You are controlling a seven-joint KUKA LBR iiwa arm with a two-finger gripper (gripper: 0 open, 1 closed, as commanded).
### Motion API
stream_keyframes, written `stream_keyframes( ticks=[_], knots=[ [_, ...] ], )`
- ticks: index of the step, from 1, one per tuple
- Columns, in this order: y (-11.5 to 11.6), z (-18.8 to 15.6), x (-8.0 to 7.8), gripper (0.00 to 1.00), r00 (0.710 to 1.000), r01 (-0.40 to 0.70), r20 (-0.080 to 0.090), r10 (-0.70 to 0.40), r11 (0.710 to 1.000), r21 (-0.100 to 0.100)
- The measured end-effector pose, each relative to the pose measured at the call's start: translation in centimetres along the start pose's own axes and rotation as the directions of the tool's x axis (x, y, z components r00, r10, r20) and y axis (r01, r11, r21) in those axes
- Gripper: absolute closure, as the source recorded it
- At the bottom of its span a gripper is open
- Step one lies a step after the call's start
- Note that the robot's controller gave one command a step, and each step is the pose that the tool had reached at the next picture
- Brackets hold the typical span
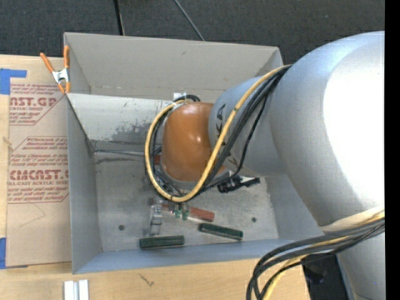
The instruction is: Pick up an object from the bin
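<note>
The arm comes in from the right of the frame and bends down into the grey metal bin [81, 186]. Its wrist points at the floor, judging by the orange cover [184, 139] at the centre of the frame with yellow and black cables [150, 149] looped round it. That steep pose suits a pick from above, and it also means the wrist hides most of the tool. The gripper [161, 212] pokes out under the cover, low over the bin floor in the lower centre. Whether it is spread, pressed together or pinching something cannot be told, and no thing is seen held in it. The bin holds little, and all of it lies loose and flat on the floor near the lower wall, not heaped. There are 3 things close to the gripper. A small reddish-brown piece [201, 215] lies just to its right. 1 dark green bar [161, 242] lies below it, close to the lower wall. A second dark green bar [220, 231] lies further right, slightly slanted and apart from the first. The rest of the floor is bare, scuffed metal. By position, the reddish-brown piece or the nearer bar looks the likeliest pick, but nothing is lifted yet, so the task seems to be at the approach stage. Flat, thin things on bare metal will probably need the gripper to go right down to the floor.
</note>
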State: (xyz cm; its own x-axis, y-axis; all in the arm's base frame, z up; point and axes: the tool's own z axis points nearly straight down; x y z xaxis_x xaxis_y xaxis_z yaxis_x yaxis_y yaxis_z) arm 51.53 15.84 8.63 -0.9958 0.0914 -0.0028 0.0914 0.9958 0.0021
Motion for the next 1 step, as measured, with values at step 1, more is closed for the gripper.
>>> stream_keyframes(
  ticks=[1],
  knots=[
    [-2.22, -1.53, -0.08, 0.0, 1.0, 0.027, -0.007, -0.027, 1.0, 0.003]
  ],
)
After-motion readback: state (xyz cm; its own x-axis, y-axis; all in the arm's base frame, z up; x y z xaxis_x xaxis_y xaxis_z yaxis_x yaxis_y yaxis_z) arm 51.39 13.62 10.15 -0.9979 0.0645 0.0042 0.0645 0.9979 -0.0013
